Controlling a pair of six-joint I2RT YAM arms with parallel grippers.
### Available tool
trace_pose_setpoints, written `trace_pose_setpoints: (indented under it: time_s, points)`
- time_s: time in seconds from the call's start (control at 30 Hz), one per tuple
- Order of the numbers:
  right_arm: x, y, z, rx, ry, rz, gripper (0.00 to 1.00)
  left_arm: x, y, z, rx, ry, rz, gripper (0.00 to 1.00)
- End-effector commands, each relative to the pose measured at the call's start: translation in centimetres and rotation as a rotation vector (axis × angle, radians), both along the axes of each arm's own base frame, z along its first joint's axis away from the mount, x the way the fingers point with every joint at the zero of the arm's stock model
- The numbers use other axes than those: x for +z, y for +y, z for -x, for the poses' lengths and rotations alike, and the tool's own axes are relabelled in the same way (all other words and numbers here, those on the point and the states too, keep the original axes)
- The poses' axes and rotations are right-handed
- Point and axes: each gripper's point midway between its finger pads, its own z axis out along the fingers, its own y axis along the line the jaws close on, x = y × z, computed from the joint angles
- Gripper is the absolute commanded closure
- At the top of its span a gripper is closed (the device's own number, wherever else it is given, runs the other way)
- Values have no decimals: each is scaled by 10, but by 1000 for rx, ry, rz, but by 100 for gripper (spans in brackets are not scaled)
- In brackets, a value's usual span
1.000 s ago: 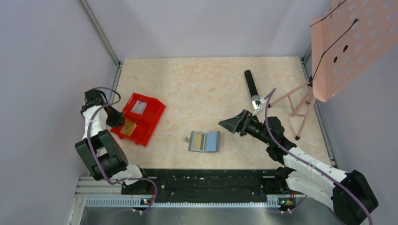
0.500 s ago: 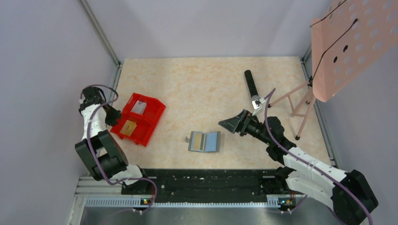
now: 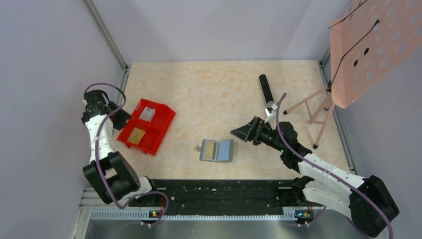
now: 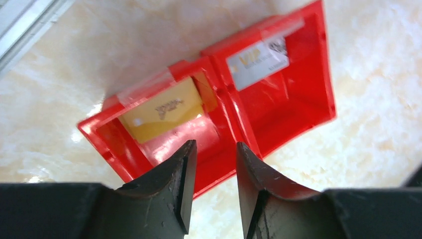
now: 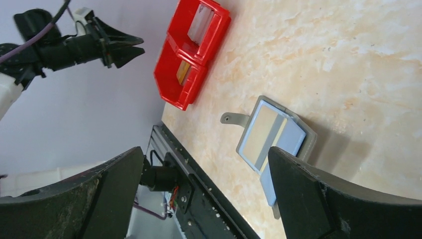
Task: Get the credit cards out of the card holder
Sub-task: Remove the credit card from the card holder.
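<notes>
The left tool [image 4: 214, 149] had just let go: its fingers stood slightly parted with nothing between them, and the gold plastic card [image 4: 161, 109] lay directly ahead of its tips in one compartment of the red two-compartment plastic bin [image 4: 226, 107]. A silver card printed VIP [image 4: 259, 57] lay in the other compartment, ahead and to the right of the tool. By my reading two cards were delivered. A second earlier this tool was down over the bin at the gold card; it had since lifted back off the bin and opened a little. The right tool [image 3: 245, 130], spread wide and empty, had barely shifted. The small flat grey bifold card holder [image 3: 217, 150] lay open on the marbled bench [image 3: 209, 94] just below and ahead of it, a tan strip suggesting a card remained
</notes>
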Motion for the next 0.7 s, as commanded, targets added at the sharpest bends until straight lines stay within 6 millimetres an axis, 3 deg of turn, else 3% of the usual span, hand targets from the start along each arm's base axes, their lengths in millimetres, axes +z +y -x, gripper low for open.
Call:
trace_pose_setpoints:
  time_s: [0.0,0.13,0.4,0.53,0.67]
  points:
    - [17,4,-14,-3,-30,20,6,30,-36,-1,-149,-141,13,59]
    - [9,9,-12,21,8,25,14,35,-73,9,-269,-164,5,60]
    - [-15,9,-12,5,44,96,26,33,-165,22,-515,-214,80,61]
    - [-30,15,-8,6,73,155,29,23,-212,33,-647,-233,165,60]
    - [-29,37,7,54,65,170,39,4,-253,48,-766,-215,241,54]
